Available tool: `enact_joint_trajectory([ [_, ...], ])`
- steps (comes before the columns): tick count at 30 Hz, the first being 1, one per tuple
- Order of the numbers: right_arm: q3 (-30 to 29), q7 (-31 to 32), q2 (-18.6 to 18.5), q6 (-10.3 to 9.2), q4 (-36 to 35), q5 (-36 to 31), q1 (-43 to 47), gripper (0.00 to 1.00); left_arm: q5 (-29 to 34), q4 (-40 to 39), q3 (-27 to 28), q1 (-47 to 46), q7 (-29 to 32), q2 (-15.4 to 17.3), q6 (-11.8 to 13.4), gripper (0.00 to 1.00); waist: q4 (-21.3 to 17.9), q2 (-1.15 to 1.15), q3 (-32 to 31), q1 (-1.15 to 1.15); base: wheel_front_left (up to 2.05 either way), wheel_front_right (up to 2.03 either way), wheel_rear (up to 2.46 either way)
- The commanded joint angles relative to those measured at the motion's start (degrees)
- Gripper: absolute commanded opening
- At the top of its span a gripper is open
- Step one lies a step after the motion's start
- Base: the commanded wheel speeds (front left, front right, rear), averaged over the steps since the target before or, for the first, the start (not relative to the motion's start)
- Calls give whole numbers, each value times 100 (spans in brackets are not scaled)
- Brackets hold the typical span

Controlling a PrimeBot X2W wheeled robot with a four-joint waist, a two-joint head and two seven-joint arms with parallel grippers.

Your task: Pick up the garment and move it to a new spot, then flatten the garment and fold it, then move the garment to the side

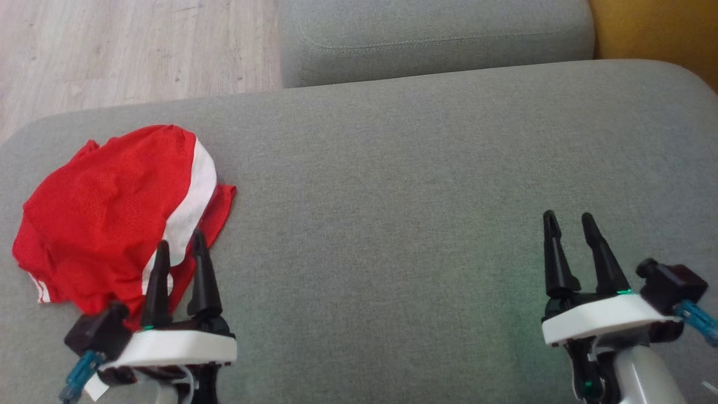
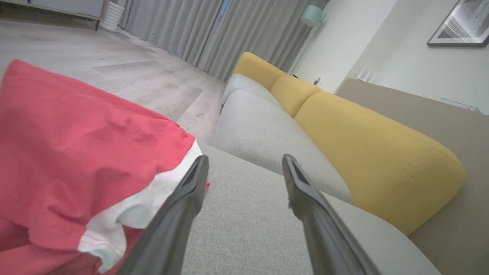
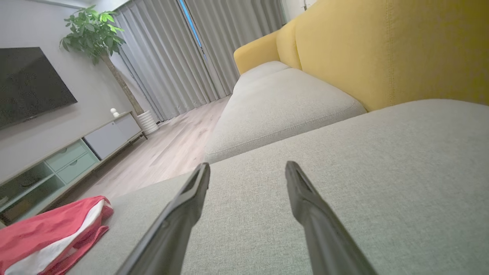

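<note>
Head view: the crumpled red mesh garment with a white side stripe [image 1: 106, 213] sits on the wide grey fabric sofa cushion [image 1: 392, 185], tight to its left edge and a bit nearer the far-left corner than the near-left one.

Left gripper [image 1: 180, 238] is by the near edge, left side, with its fingers spread and nothing between them. The garment lies ahead and to the left of it. The fingertips overlap the heap's near-right fringe, where the stripe comes down. In the left wrist view the left finger runs right alongside the white band (actual contact: cannot tell).

Right gripper [image 1: 567, 215] is by the near edge towards the right side, also spread and empty. It's well apart from the garment, with the whole middle of the cushion between them.

Long axis: none that's usable, the heap is bunched about as wide as it is deep. The only line to go by is the stripe, running near-to-far down the heap's right flank.

Judgement: the pick isn't started. The left arm is clearly the nearer one, so a short reach forward-left puts the cloth between its fingers. The right arm would have to cross the cushion.
</note>
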Motion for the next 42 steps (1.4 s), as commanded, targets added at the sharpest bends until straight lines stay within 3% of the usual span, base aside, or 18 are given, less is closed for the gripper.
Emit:
enact_joint_trajectory([
  [1, 130, -98, -37, 21, -220, -255, -233, 100, 243, -236, 55, -220, -92, 73, 31, 100, -6, 0, -2, 0, 0, 0, 0],
  [18, 251, -385, -42, 24, -250, -1520, -209, 100, 1613, -162, -474, -213, -378, 287, 261, 100, -4, 0, -61, 0, 0, 0, 0],
  [29, 393, -571, -46, 26, -319, -2358, -214, 100, 2541, -124, -949, -285, -563, 550, 641, 100, -13, 0, -49, 0, 0, 0, 0],
  [37, 468, -689, -48, 27, -341, -2684, -172, 100, 2814, -197, -1159, -305, -681, 576, 850, 100, 10, 0, -43, 0, 0, 0, 0],
  [42, 435, -774, -49, 28, -314, -2344, -117, 100, 2487, -280, -767, -191, -765, 333, 644, 100, 21, 0, -35, 0, 0, 0, 0],
])
